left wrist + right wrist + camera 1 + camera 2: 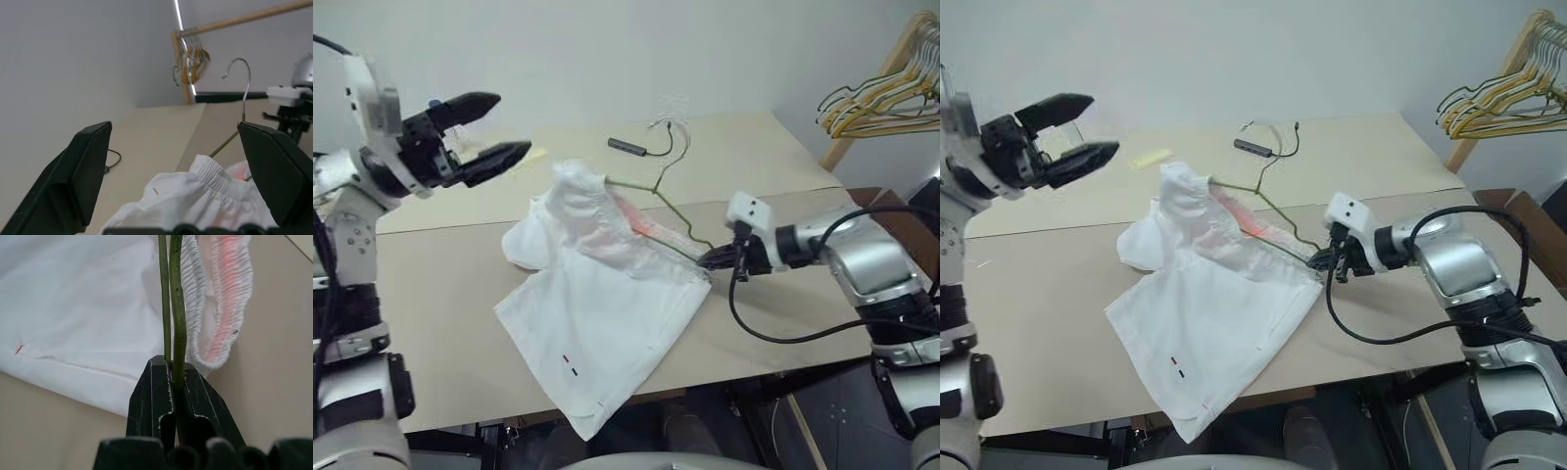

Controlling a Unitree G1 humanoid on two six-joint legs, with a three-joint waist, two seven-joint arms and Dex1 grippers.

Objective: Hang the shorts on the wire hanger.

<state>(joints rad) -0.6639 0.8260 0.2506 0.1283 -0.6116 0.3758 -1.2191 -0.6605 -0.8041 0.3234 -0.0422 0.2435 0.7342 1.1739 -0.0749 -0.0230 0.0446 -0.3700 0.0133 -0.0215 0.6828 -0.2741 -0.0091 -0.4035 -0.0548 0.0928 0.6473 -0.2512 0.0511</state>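
Spanning the scene below a pale wall: beige table [440,294], made of two boards meeting at a seam. Going left to right:

Hovering above the table's left side, well clear of the cloth: left gripper [487,127], black fingers spread wide, nothing between them.

Lying at mid-table, partly lifted: white shorts [607,323], one leg spreading flat toward the near edge, small dark-and-red dashes [570,365] showing near the hem; gathered waistband [222,298] bunching up, pink mark glowing through, draping over the wire.

Running through the waistband: thin olive wire hanger [661,201], hook curving up toward the table's far side, one end tilting up out of the cloth.

Lying behind the hook on the far board: small dark bar [627,147] with a thin cable.

Pinching the hanger's near corner just beside the waistband: right gripper [172,377], fingers clamping tight on two wire strands.

Hanging at far right: bunch of yellowish hangers [886,93] on a wooden pole [244,18].
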